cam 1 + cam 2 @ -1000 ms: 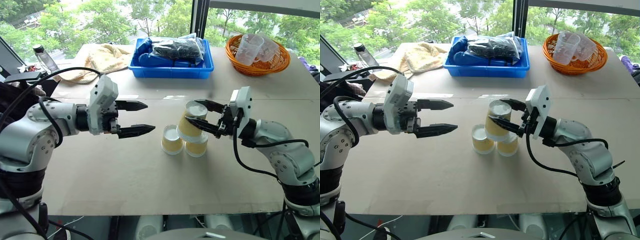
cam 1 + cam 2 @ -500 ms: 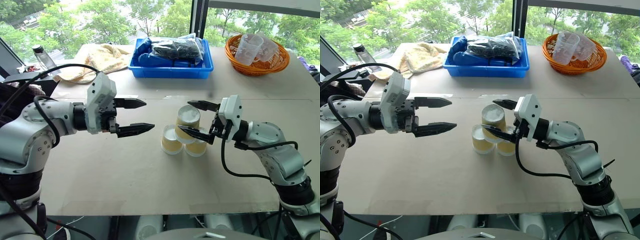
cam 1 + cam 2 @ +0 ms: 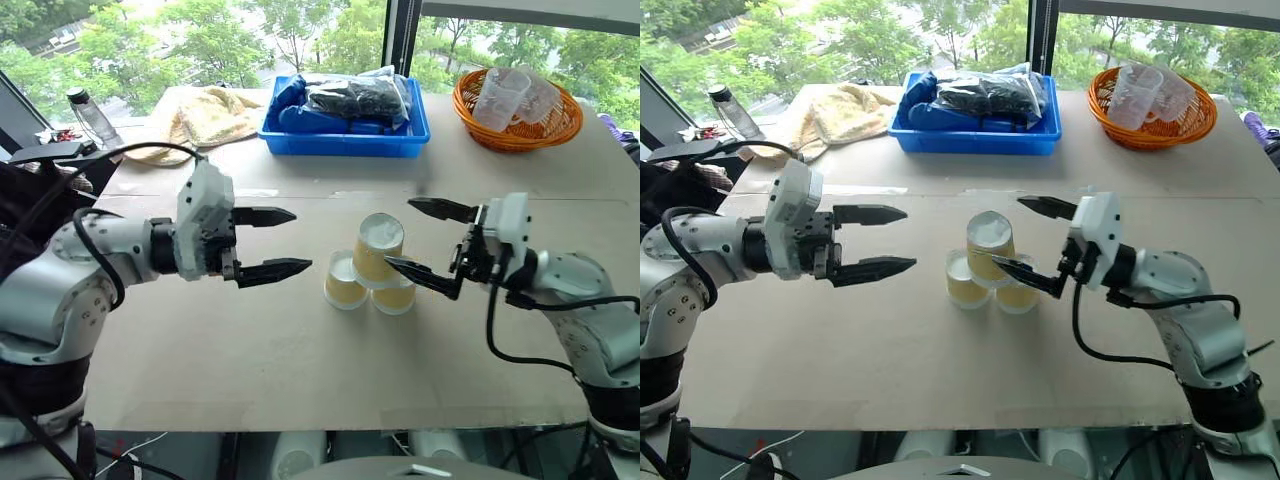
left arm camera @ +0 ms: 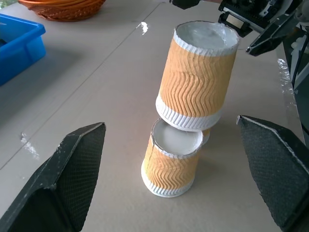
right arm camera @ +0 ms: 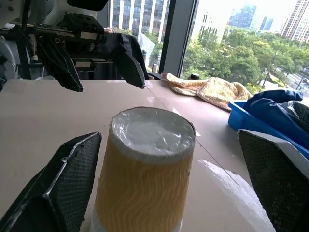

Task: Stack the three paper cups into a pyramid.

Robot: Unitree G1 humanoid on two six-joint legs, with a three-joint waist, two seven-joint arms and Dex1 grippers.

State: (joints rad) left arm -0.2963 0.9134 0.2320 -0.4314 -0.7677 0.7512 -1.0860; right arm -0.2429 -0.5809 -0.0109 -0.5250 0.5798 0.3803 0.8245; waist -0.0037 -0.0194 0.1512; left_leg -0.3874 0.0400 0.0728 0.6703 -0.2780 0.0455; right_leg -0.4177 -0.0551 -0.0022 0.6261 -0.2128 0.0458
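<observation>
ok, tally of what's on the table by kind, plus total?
Paper cups: 3, top cup, lower left cup, lower right cup
Clear plastic cups: 2, in the orange basket
Orange basket: 1
Blue tray: 1
Tan cloth: 1
Bottle: 1
Total: 9

Tan table (image 3: 250,350) spans scene, seam running left to right across middle. Far edge against large windows (image 3: 300,30), dark vertical frame post (image 3: 400,40) right of centre; green trees outside, daylight bright. Right wrist view: city towers (image 5: 241,14) beyond trees. On far table: blue bin (image 3: 345,135) with dark bagged items, centre; orange basket (image 3: 515,125) with clear cups, far right; beige towel (image 3: 205,115), far left; bottle (image 3: 90,115) at far left corner.
</observation>
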